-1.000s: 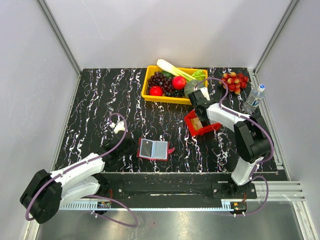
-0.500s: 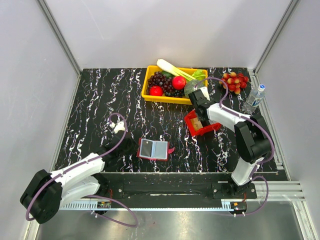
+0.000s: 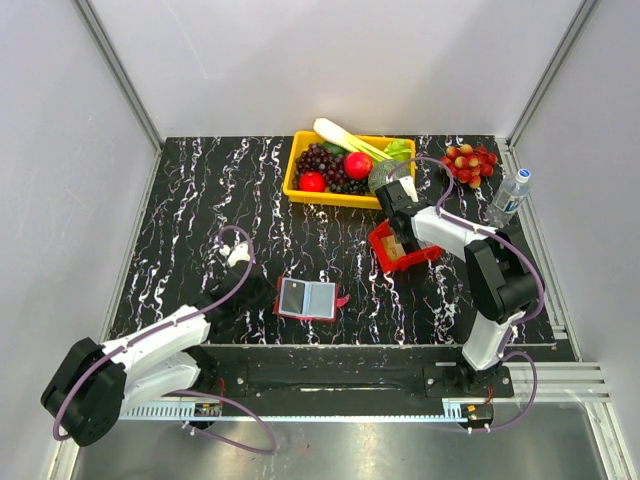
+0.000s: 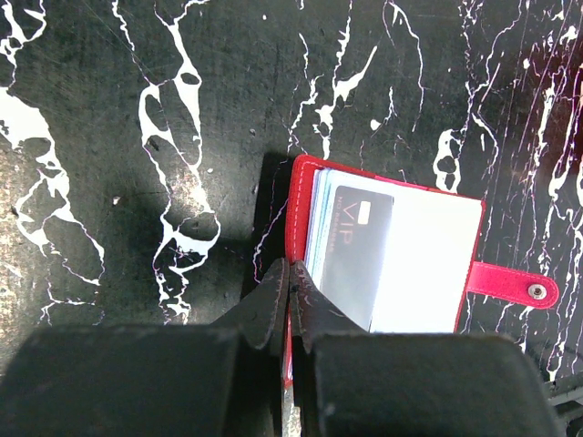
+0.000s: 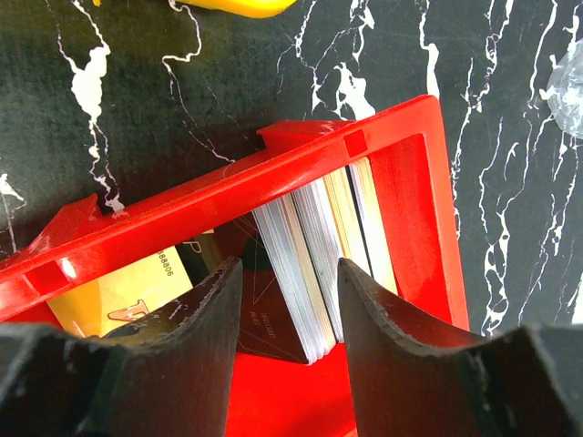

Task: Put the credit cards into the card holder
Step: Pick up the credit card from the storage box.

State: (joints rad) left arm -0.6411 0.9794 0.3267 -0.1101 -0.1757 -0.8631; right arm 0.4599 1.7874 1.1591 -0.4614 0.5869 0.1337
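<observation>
The dark red card holder (image 3: 308, 298) lies open on the table, pale inner faces up, with a dark VIP card (image 4: 355, 246) in its left pocket. My left gripper (image 4: 293, 282) is shut on the holder's left red edge (image 4: 301, 196). A stack of credit cards (image 5: 319, 246) stands on edge inside the bright red tray (image 5: 410, 173), with a tan-orange card (image 5: 127, 291) lying beside it. My right gripper (image 5: 287, 287) is open, its jaws astride part of the stack without touching it. In the top view the right gripper (image 3: 400, 235) is over the tray (image 3: 384, 252).
A yellow bin (image 3: 300, 185) of fruit and vegetables stands behind the tray. A bunch of red grapes (image 3: 470, 162) and a water bottle (image 3: 508, 197) are at the back right. The holder's strap (image 4: 510, 284) sticks out to the right.
The right gripper has shifted very slightly over the red tray. The left arm and the card holder have not moved.
</observation>
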